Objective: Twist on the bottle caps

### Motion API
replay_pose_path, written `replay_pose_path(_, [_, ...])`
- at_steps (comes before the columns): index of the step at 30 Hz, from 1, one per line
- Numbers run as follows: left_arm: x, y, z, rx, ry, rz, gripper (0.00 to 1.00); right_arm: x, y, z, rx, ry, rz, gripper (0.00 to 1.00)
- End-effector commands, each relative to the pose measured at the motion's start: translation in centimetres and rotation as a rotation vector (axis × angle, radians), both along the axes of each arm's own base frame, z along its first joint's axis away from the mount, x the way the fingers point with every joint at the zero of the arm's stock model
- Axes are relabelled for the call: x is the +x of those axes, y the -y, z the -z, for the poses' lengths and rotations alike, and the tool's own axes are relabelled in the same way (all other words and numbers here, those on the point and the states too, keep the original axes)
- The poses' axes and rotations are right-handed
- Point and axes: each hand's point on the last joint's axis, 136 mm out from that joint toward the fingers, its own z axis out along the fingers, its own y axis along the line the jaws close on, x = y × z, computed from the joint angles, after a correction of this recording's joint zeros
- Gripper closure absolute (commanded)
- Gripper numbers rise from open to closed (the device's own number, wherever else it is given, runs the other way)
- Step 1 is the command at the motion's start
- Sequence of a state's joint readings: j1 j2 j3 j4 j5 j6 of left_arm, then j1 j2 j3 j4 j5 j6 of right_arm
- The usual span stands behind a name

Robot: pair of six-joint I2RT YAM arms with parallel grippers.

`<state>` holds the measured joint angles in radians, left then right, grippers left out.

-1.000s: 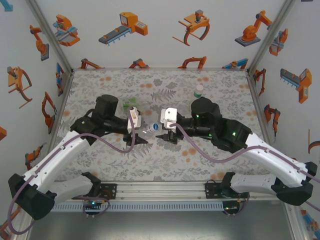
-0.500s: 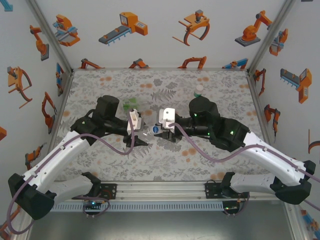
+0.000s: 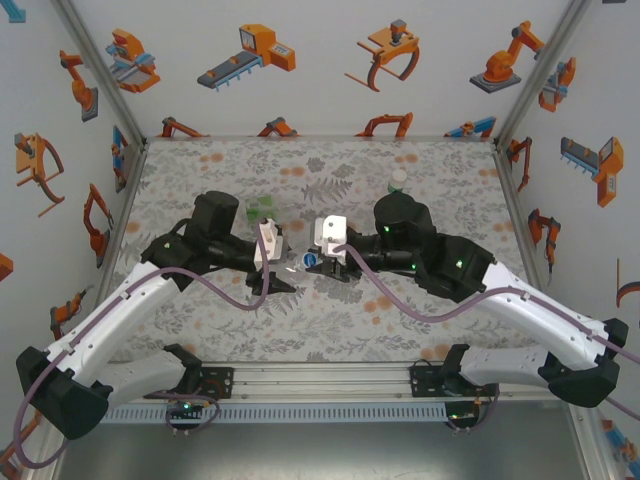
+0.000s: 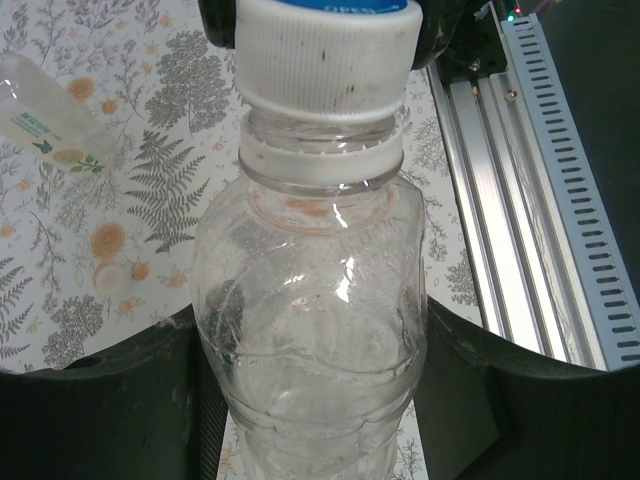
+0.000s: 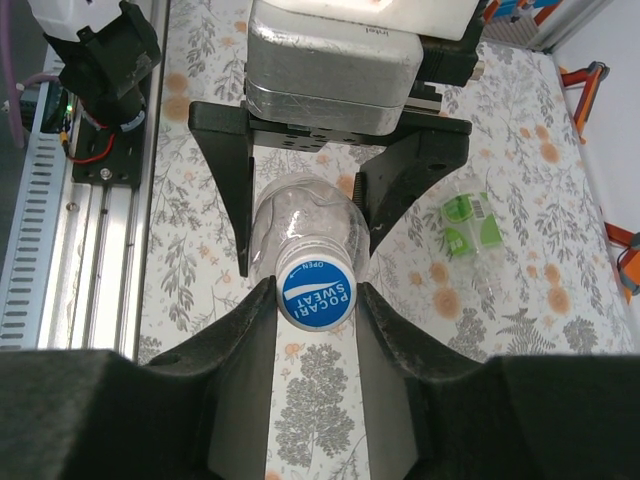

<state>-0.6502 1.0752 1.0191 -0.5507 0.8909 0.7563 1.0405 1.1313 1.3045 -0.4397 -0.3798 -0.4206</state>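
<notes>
Blue cap (image 5: 317, 295) sits on the neck of a clear bottle (image 4: 310, 300), which is held roughly upright near the middle of the surface (image 3: 320, 330), between the two arms.

Nearest, an aluminium rail (image 3: 320, 381) with both arm bases runs along the near edge. Between it and the wrists lies a broad bare band of patterned surface, crossed only by the arms and their cables.

Next out, the left pincer (image 4: 310, 335) is clenched round the bottle's body, one finger on each side. Facing it, the right pincer (image 5: 317, 300) is clenched on the ribbed sides of the blue cap, both fingers touching it. The two pincers stand almost nose to nose, with very little gap between them.

Just beyond the left wrist, a second bottle (image 3: 262, 210) with a green-and-white label lies on its side, near the arm but apart from it.

Farther still, on the right, a small upright bottle (image 3: 398, 182) with a pale top stands just behind the right arm, partly hidden by it and short of the far edge.

Walls (image 3: 320, 60) close the surface on the left, right and far sides. The far left corner and the strips along both side walls are bare.
</notes>
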Motion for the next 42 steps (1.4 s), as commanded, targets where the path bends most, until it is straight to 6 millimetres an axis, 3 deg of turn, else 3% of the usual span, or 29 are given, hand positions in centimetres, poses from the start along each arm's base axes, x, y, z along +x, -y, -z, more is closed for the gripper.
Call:
replay_pose_path(1, [-0.7,0.2,-1.7,-0.042,0.030,0.045,1.00,-0.2,0.2,-2.1,0.051,0.026,-0.001,0.70])
replay_pose_path(13, [-1.0,0.1,-2.0,-0.052,0.039,0.055,1.00,-0.5,-0.2,-1.2,0.014,-0.042,-0.015,0.91])
replay_pose_path(21, [0.0,0.0,-2.2,-0.065,0.092,-0.011,1.00,1.9,-0.7,-1.3,0.159,-0.165,0.151,1.00])
replay_pose_path(34, [4.2,-0.6,-2.1,-0.044,0.197,-0.248,1.00,8.6,1.1,-0.8,0.543,-0.659,0.625,1.00])
replay_pose_path(38, [4.8,-0.9,-2.2,-0.044,0.215,-0.290,1.00,9.8,1.5,0.2,0.662,-0.868,0.714,1.00])
replay_pose_path(42, [4.9,-0.8,-1.9,-0.036,0.210,-0.292,1.00,10.0,0.3,1.2,0.633,-1.002,0.747,1.00])
